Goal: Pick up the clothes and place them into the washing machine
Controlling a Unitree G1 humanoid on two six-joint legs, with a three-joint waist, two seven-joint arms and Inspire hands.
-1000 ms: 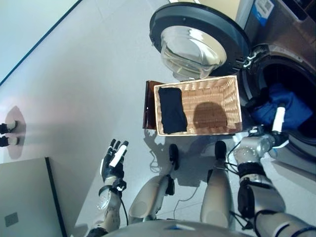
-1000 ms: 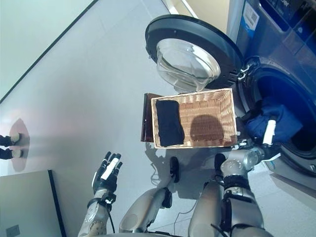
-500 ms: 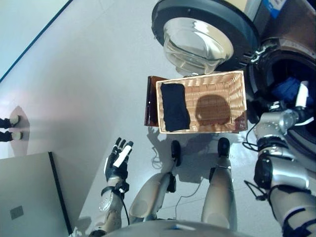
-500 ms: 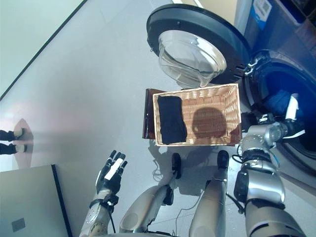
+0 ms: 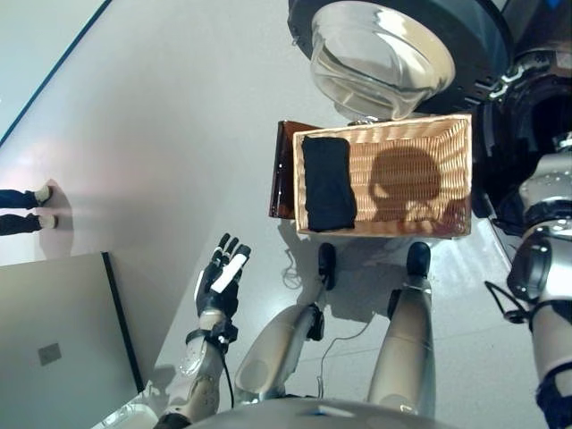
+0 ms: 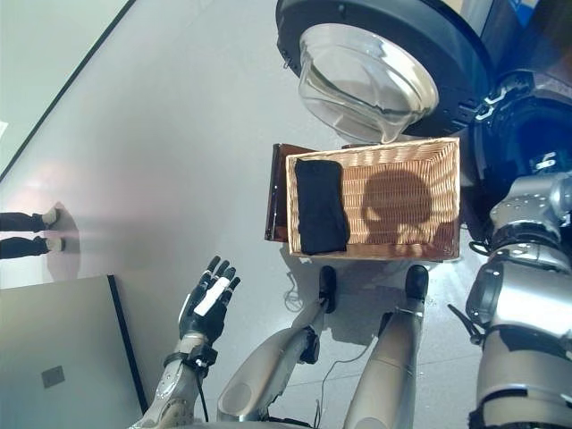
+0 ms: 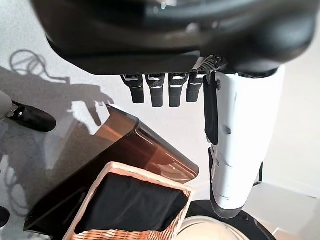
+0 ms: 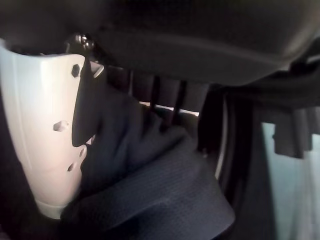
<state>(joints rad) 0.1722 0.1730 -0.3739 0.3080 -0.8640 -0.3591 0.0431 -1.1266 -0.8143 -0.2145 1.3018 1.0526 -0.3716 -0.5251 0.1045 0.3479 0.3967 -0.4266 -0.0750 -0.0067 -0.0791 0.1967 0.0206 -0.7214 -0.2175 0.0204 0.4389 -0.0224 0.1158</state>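
Right wrist view: right hand (image 8: 150,60) on dark cloth (image 8: 155,185)

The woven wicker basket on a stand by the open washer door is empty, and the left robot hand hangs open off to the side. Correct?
Not quite. The woven wicker basket is not empty: a folded black garment lies at its left end, as the left eye view shows. The rest holds: the round glass washer door is open, and the left robot hand hangs open.

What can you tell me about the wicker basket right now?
The basket is a rectangular, open-topped woven wicker one, light tan, standing on a brown translucent stand just in front of the washing machine's open door. A folded dark garment lies flat at its left end; the rest of its bottom is bare and in shadow. The stand sticks out along its left side. No hand touches it.
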